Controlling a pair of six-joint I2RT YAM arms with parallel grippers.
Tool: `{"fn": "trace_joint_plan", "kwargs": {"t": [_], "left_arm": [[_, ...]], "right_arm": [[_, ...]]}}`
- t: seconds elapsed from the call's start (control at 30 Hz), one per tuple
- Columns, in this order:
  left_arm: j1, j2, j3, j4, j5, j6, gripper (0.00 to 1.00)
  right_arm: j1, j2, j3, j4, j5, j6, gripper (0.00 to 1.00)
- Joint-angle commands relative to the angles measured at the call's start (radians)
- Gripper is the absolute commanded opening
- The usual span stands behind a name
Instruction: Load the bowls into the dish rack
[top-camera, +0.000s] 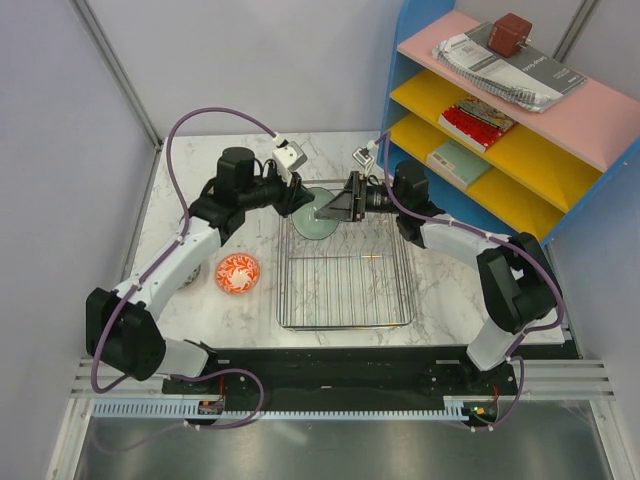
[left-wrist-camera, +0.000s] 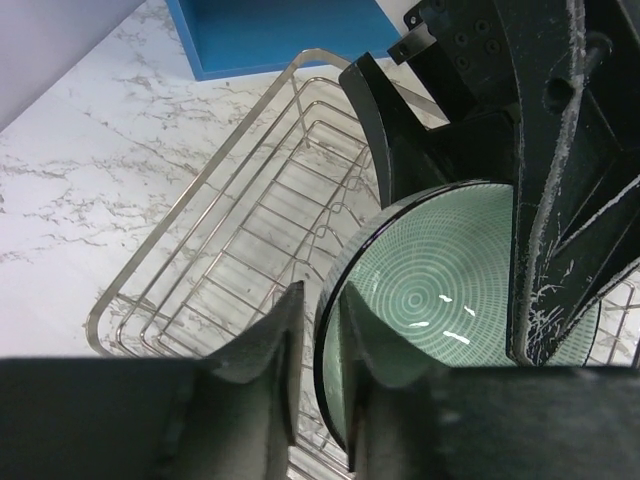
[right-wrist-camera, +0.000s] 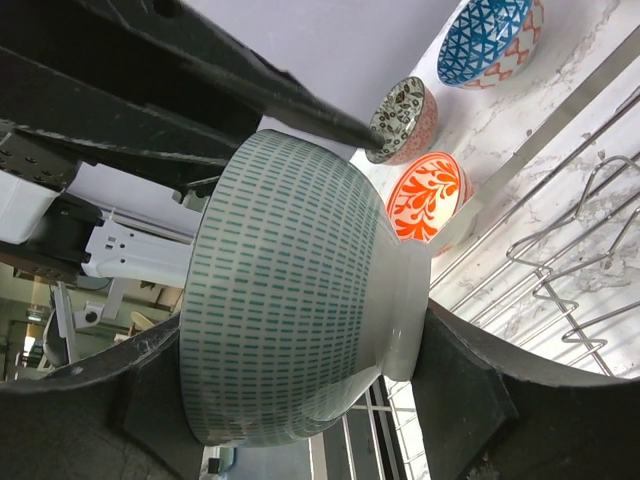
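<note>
A pale teal-green bowl (top-camera: 318, 216) is held upright over the back left corner of the silver wire dish rack (top-camera: 283, 290). My right gripper (top-camera: 336, 209) is shut on it. In the right wrist view one finger presses the bowl's (right-wrist-camera: 290, 290) rim side and the other its foot, either side of my right gripper (right-wrist-camera: 300, 375). My left gripper (left-wrist-camera: 322, 300) straddles the rim of the same bowl (left-wrist-camera: 440, 300), jaws slightly parted, with a thin gap showing. A red-orange bowl (top-camera: 237, 273) sits on the table left of the rack. Beyond it stand a speckled bowl (right-wrist-camera: 405, 120) and a blue patterned bowl (right-wrist-camera: 490, 40).
A blue shelf unit (top-camera: 500, 130) with pink and yellow shelves holding books stands at the back right, close behind the right arm. The rack's wire tines (left-wrist-camera: 300, 220) lie under the bowl. A grey wall runs along the table's left side.
</note>
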Motion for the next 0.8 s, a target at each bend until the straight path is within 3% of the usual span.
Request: {"fn": "trace_joint_plan", "kwargs": {"t": [0.0, 0.13, 0.23, 0.27, 0.33, 0.47, 0.6, 0.77], "left_arm": [[-0.005, 0.007, 0.012, 0.058, -0.002, 0.004, 0.34], [-0.005, 0.01, 0.014, 0.055, 0.004, 0.002, 0.49], [-0.005, 0.01, 0.017, 0.057, -0.025, -0.009, 0.72], [-0.004, 0.012, 0.023, 0.055, -0.043, -0.016, 0.88], [-0.002, 0.019, 0.034, 0.057, -0.123, -0.042, 1.0], [0.038, 0.027, 0.07, 0.054, -0.203, -0.071, 1.0], [0.124, 0.026, 0.106, 0.02, -0.176, -0.127, 1.0], [0.191, 0.013, 0.109, -0.058, -0.153, -0.092, 1.0]], "right_arm": [[0.012, -0.022, 0.01, -0.015, 0.013, -0.061, 0.0], [0.012, -0.019, 0.012, -0.072, 0.047, -0.106, 0.0], [0.012, -0.013, 0.016, -0.112, 0.07, -0.136, 0.0], [0.012, -0.016, 0.022, -0.158, 0.082, -0.153, 0.0], [0.015, -0.017, 0.039, -0.197, 0.111, -0.201, 0.0], [0.011, -0.039, 0.076, -0.348, 0.191, -0.296, 0.0], [0.009, -0.085, 0.099, -0.471, 0.334, -0.411, 0.0], [0.011, -0.157, 0.174, -0.679, 0.585, -0.615, 0.0]]}}
